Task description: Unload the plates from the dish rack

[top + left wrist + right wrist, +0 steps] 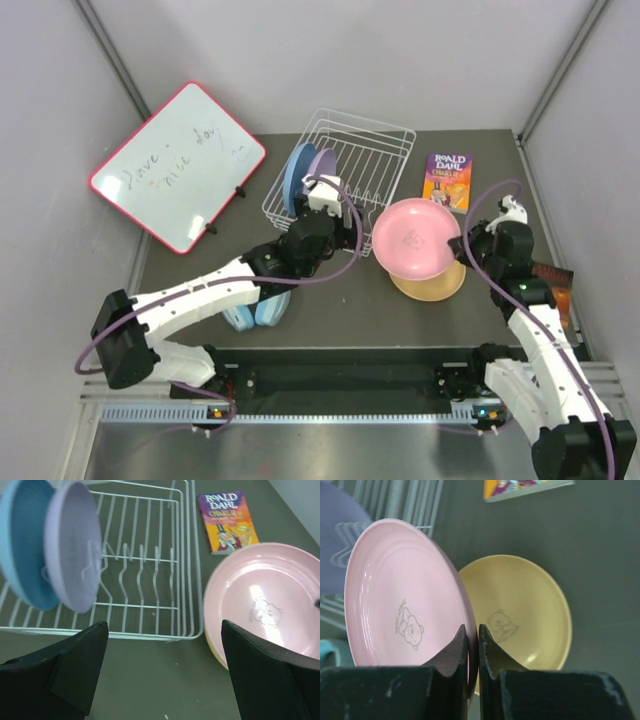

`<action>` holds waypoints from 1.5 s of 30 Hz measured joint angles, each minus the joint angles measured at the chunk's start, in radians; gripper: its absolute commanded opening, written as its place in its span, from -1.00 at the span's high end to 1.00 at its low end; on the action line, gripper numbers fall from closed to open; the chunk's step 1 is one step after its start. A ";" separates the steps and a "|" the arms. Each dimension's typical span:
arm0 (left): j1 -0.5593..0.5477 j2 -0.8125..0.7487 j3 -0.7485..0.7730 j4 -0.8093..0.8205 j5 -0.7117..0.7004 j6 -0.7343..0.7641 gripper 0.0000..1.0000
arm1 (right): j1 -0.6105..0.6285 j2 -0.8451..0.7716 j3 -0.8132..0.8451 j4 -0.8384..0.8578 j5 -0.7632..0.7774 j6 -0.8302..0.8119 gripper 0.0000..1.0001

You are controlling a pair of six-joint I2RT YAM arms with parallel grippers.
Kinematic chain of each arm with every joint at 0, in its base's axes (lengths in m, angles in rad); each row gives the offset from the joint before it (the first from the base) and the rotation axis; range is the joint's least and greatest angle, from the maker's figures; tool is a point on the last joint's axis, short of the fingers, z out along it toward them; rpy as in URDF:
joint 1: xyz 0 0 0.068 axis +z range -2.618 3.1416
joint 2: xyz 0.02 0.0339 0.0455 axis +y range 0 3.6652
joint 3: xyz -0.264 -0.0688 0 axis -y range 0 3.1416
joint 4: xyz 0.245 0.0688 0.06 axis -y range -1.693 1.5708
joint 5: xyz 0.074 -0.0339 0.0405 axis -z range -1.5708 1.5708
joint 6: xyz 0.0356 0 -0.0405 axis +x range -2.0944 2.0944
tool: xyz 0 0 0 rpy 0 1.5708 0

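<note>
Plates: two out, two waiting! Now the right gripper (471, 630) pinches the pink plate (405, 615) by its rim, tilted over the yellow plate (520, 620) lying right of the tabletop's middle, likely to stack it. Meanwhile the left gripper (163, 625) gapes wide, empty, facing the dish rack (150, 580) at the far edge, where the blue plate (22, 555) and purple plate (72, 540) stand between prongs.

Bright even light, faint shadows; sheen on pink plate (265, 605); wrist foregrounds blurred

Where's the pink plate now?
Top view, right of the dish rack: the pink plate is pinched at its rim by the right gripper, tilted over the yellow plate.
</note>
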 measured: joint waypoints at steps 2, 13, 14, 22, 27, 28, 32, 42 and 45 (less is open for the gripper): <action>0.000 -0.034 -0.024 0.005 -0.050 0.032 -0.98 | -0.006 0.011 0.000 -0.034 0.074 -0.002 1.00; 0.016 -0.109 -0.071 0.095 -0.267 0.223 -0.98 | -0.023 0.120 -0.084 -0.026 0.232 -0.002 1.00; 0.019 -0.108 -0.074 0.100 -0.274 0.231 -0.98 | -0.025 0.132 -0.093 -0.023 0.237 -0.002 1.00; 0.041 -0.070 -0.084 0.128 -0.288 0.244 -0.96 | -0.027 0.179 -0.122 0.030 0.229 -0.002 -0.63; 0.080 -0.042 -0.088 0.153 -0.272 0.252 -0.93 | -0.027 0.156 -0.122 0.038 0.224 -0.019 -0.83; 0.095 -0.034 -0.088 0.160 -0.265 0.253 -0.90 | -0.027 0.143 -0.121 0.031 0.229 -0.024 -0.84; 0.167 0.018 -0.088 0.199 -0.229 0.261 -0.76 | -0.027 0.070 -0.090 -0.040 0.263 -0.040 -0.96; 0.257 0.238 -0.010 0.275 -0.193 0.340 -0.63 | -0.027 -0.101 0.014 -0.114 0.319 -0.076 -0.99; 0.256 0.251 -0.003 0.295 -0.191 0.348 -0.52 | -0.027 -0.092 0.014 -0.136 0.325 -0.080 -0.99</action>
